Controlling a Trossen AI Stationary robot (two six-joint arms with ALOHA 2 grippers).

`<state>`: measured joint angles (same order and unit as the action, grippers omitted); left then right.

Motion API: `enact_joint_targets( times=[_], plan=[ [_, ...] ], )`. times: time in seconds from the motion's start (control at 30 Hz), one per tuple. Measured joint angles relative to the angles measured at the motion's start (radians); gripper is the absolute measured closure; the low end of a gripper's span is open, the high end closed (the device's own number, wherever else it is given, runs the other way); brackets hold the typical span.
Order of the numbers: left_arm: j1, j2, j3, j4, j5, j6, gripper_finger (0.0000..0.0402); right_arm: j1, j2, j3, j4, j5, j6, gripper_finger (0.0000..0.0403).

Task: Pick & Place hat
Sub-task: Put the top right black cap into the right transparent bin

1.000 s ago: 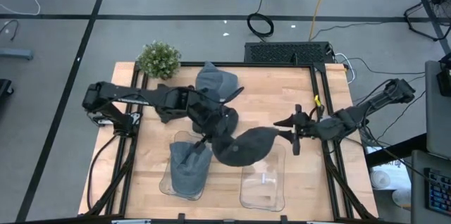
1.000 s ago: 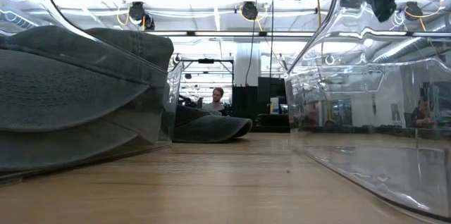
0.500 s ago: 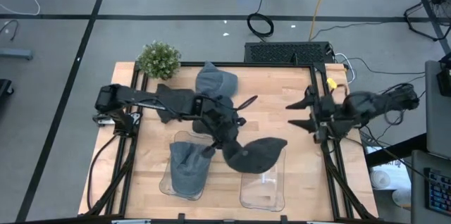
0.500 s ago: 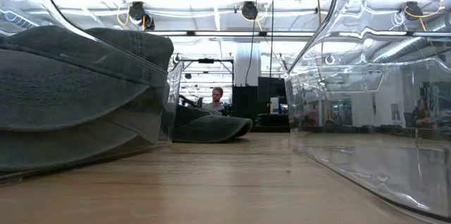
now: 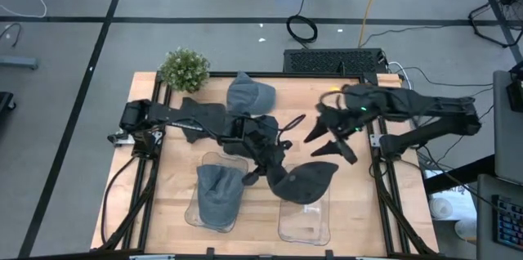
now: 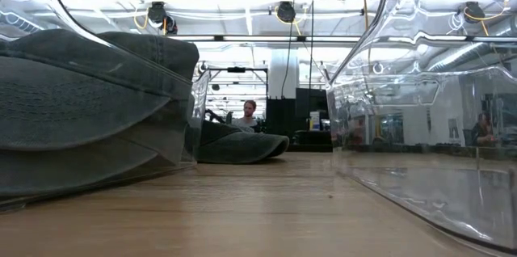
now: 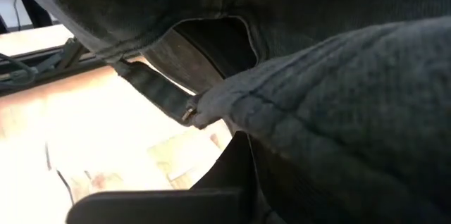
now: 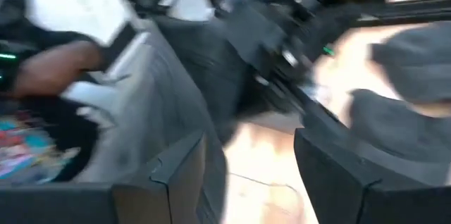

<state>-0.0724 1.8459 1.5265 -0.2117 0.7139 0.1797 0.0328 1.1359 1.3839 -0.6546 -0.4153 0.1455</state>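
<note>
The left arm reaches across the table, its gripper clamped on a hat hanging over the right bin. The right gripper hovers nearby, fingers spread, empty. The left bin holds other hats.

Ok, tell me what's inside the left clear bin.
At least two grey hats lie stacked in the left clear bin, filling most of it. Whatever is beneath the hats, including the bin's floor, is covered.
</note>
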Motion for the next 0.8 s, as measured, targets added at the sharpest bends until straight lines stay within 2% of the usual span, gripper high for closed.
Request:
enact_joint_targets(
  times=[0.1,0.2,0.53,0.8],
  plan=[
    [-0.001,0.001,0.0,-0.019,0.0,0.014,0.0394,-0.025,0.075,0.073,-0.01,-0.116,-0.003,0.0193],
    [0.001,0.0,0.0,-0.065,-0.019,0.032,0.0394,-0.041,0.109,0.115,-0.016,-0.164,0.0,0.0191],
    [0.017,0.001,0.0,-0.081,-0.137,0.029,0.0394,0.009,0.159,0.122,-0.045,-0.157,0.04,0.0192],
    [0.043,0.001,0.0,-0.118,-0.156,0.03,0.0394,0.07,0.207,0.122,-0.13,-0.128,-0.005,0.0194]
  ],
)
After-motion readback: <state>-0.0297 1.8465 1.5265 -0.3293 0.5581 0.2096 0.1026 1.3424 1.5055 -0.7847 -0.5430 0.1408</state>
